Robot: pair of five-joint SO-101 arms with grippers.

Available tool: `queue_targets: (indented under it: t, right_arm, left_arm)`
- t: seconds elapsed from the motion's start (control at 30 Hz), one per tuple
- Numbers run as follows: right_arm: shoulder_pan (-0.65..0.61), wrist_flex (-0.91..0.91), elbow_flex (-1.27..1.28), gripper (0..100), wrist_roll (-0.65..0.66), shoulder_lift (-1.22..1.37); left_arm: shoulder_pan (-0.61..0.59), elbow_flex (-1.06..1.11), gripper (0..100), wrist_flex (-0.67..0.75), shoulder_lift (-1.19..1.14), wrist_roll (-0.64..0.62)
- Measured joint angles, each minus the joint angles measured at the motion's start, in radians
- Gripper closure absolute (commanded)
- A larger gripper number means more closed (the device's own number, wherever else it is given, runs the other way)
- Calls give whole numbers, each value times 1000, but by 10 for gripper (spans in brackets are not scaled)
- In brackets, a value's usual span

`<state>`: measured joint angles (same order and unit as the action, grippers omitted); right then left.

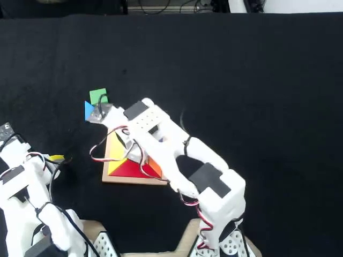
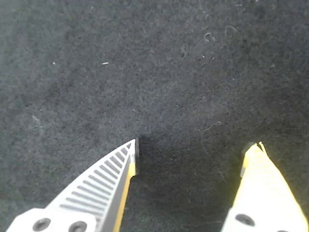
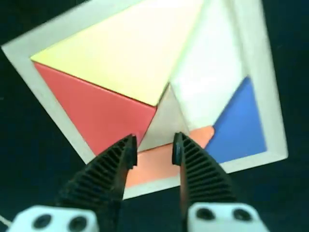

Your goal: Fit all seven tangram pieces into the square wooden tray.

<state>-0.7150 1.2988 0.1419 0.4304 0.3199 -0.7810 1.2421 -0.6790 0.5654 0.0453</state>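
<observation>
Under my right gripper [image 3: 153,145]: the square wooden tray [image 3: 265,96]. Jaws are parted a narrow gap with nothing in them. A bare triangular slot [image 3: 166,121] shows between the fingertips, with the orange piece [image 3: 154,166] right at the tips. The yellow triangle [image 3: 130,53] and red triangle [image 3: 96,111] lie past 1 finger, the blue piece [image 3: 236,130] past the other. 4 pieces are seated. In the high view, the green square [image 1: 98,96] and loose blue triangle [image 1: 88,110] lie just beside that gripper's tip, outside the tray. My left gripper [image 2: 195,145] is spread wide and empty, with black cloth [image 2: 145,72] below it.
</observation>
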Motion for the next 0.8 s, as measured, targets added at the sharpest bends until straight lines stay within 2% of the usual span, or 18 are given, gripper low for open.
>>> queue_targets:
  t: [0.43, 0.8]
  right_arm:
    - [11, -63, 15, 977, 0, -2]
    - [41, -97, 15, 977, 58, 0]
  left_arm:
    - [0, 0, 661, 0, 0, 0]
    - [0, 0, 661, 0, 0, 0]
